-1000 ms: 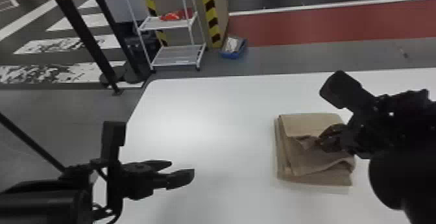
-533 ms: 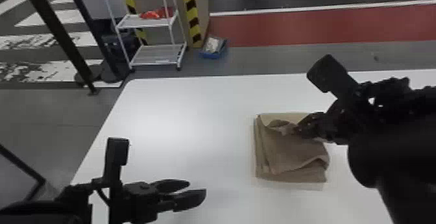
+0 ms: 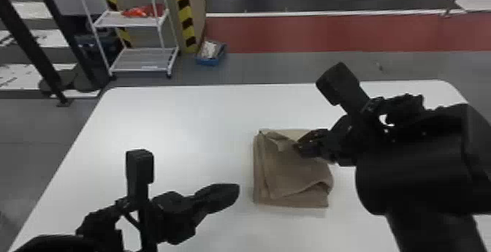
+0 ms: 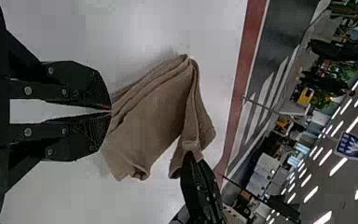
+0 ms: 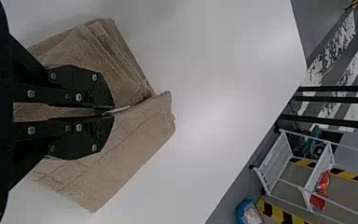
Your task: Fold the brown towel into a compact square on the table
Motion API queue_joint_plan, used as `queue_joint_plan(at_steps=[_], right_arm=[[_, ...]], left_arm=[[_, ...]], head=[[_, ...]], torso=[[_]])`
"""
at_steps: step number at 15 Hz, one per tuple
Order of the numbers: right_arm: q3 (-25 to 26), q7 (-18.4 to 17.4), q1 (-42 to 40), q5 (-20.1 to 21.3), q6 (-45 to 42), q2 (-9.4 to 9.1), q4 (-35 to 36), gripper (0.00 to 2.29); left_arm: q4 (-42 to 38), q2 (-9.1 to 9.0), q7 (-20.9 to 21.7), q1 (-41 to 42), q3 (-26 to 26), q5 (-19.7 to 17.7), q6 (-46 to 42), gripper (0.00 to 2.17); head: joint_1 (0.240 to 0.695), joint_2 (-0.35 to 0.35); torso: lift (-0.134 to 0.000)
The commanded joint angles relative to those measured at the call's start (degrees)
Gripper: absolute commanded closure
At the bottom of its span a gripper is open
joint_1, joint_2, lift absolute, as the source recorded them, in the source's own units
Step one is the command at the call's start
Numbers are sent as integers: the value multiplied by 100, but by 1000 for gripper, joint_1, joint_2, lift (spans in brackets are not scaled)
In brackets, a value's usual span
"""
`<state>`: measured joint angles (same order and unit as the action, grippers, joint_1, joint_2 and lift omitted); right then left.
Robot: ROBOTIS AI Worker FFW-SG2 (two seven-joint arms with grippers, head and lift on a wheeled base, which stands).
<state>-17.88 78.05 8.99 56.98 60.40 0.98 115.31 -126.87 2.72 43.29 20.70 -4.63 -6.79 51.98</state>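
Brown towel (image 3: 292, 174) is lying loosely folded on the white table (image 3: 175, 123), the right gripper (image 3: 297, 147) pinching its upper layer. The left gripper (image 3: 235, 191) is moving nearer the towel than before, its previously parted fingertips now meeting.

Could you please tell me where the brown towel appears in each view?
Head view: brown towel right of centre, at the right end effector.
Left wrist view: just beyond the left end effector.
Right wrist view: beneath and beyond the right end effector.
Shared landmark: white table.
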Motion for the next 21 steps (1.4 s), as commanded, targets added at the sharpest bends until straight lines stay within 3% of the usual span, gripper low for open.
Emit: queue_joint_plan(at_steps=[1, 7, 12, 16, 21], right_arm=[[-40, 28, -20, -3, 21, -10, 18, 1031], [-137, 28, -214, 24, 3, -36, 53, 1031], [-172, 28, -433, 94, -32, -1, 246, 1031], [-225, 28, -565, 112, -32, 34, 457, 1035], [-233, 28, -715, 120, -85, 174, 659, 1031]], left_arm=[[48, -96, -5, 109, 199, -59, -368, 2145], [593, -149, -66, 109, 648, -165, -1370, 2145], [1033, -149, -181, -14, 1236, -50, -1686, 2145], [1331, -157, -383, -189, 1342, 240, -1950, 2145], [1639, -96, -400, -233, 1184, 705, -2179, 2145]], head=[[695, 40], [695, -1], [695, -58], [695, -86], [695, -71]], torso=[[-125], [-125], [-125], [-125], [-125]])
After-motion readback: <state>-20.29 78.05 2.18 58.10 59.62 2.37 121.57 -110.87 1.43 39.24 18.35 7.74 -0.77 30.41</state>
